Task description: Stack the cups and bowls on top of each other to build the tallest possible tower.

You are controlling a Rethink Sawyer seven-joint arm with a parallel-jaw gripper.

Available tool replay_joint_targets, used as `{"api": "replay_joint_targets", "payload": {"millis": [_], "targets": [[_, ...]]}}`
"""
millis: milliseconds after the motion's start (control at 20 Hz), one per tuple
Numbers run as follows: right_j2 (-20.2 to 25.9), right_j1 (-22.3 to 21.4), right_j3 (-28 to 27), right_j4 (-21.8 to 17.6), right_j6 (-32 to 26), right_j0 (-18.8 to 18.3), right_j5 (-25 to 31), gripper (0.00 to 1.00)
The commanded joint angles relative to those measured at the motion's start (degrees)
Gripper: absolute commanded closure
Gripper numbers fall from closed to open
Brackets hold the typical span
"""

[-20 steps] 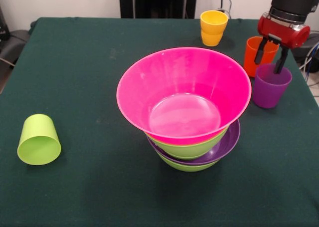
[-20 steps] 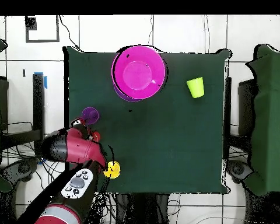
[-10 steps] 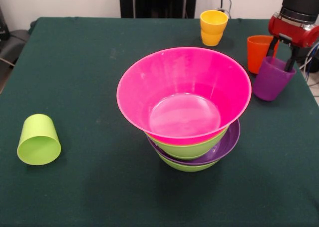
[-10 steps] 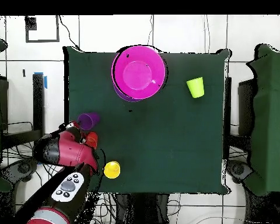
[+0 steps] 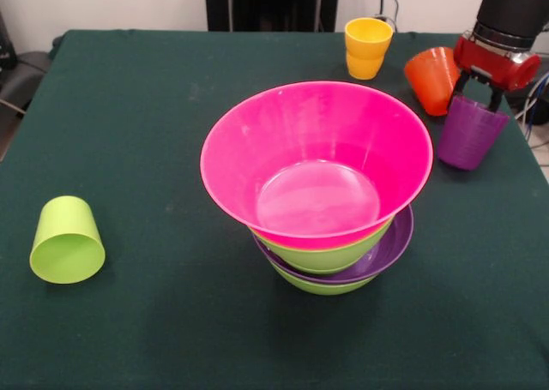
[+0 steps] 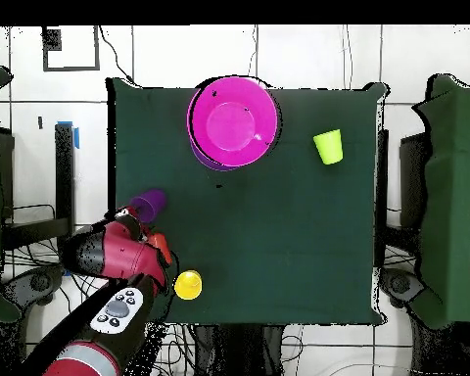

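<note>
I see the jaws point(image 5: 480, 88) open at the rim of the purple cup point(image 5: 469, 131), one finger inside and one outside as far as I can make out, and the cup is tilted at the table's right side in the front view. Reading that view from the left: the lime green cup point(image 5: 66, 240) lies on its side near the left edge of the table point(image 5: 146, 107), mouth toward the camera, well apart from everything else. In the middle stands the tower point(image 5: 322, 193), with the wide pink bowl point(image 5: 316, 163) on top, a lime green bowl point(image 5: 326, 255) under it, the shallow purple bowl point(image 5: 390, 244) below that, and another lime green bowl point(image 5: 319, 285) at the bottom. Beyond it, near the far edge, the yellow-orange cup point(image 5: 367, 47) stands upright. Right of that, the orange cup point(image 5: 431, 79) is tipped over, just beside the purple cup. In the overhead view the arm's red body point(image 6: 112, 257) covers most of the orange cup.
</note>
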Motion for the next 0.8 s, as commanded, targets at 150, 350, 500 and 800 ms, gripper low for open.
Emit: {"api": "replay_joint_targets", "payload": {"millis": [150,350,500,800], "targets": [[7.2,0.6,1.8,-0.4,9.6,-3.9,-3.3,0.00],[7.1,0.0,1.2,-2.3,6.7,-6.4,-2.2,0.00],[2.9,1.4,-1.2,-2.2,5.6,-4.3,-0.4,0.00],[1.8,1.9,-2.3,-3.1,4.4,-4.6,-0.4,1.00]]}}
